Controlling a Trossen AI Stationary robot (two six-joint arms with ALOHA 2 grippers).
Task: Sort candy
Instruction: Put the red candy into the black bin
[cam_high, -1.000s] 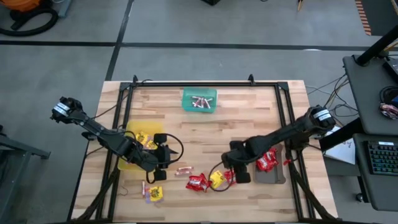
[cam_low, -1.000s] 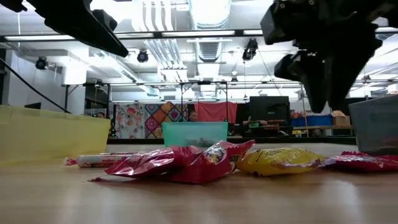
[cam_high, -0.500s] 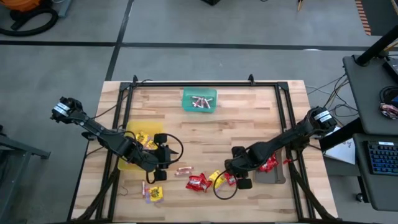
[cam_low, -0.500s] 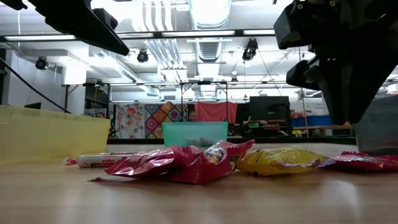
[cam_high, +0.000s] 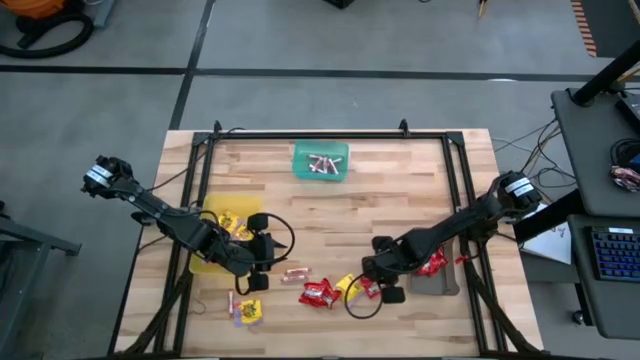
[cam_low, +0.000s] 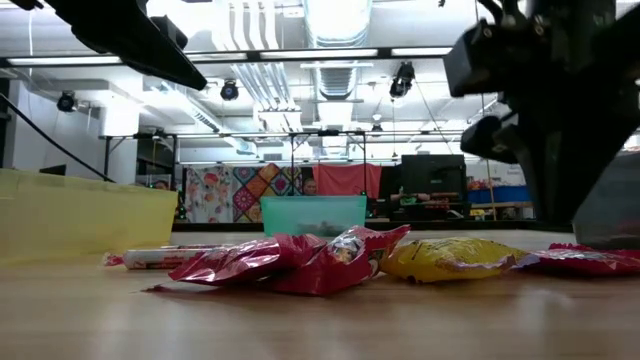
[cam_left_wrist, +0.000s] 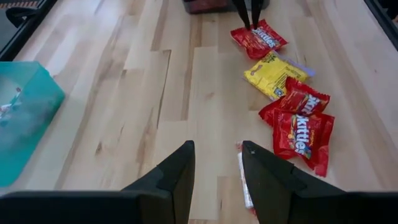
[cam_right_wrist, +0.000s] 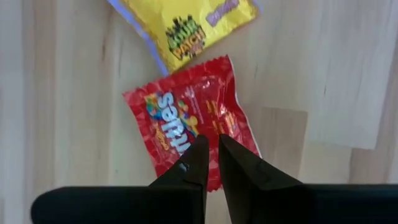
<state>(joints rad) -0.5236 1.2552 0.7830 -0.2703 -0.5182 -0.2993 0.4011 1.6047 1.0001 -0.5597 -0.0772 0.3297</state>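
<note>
Looks like a robotics lab or workshop. Shows exposed ceiling ducts (cam_low: 335, 30) and strip lighting overhead, a grey concrete floor (cam_high: 300, 40), a wooden bench (cam_high: 330, 205) in a black frame, and a side desk with keyboard (cam_high: 612, 255) and cables.

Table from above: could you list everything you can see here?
Table: one, pale wood.
Green tray: one, back centre.
Yellow tray: one, left side.
Grey tray: one, right side.
Twisted rolls: several, pinkish-silver, in the green tray; more loose at the front.
Yellow packets: several in the yellow tray; two loose, front centre and front left.
Red packets: three loose, front centre; more in the grey tray.
Left gripper: dark, open, hovering beside the yellow tray.
Right gripper: dark, pinched shut on one loose red packet.
</note>
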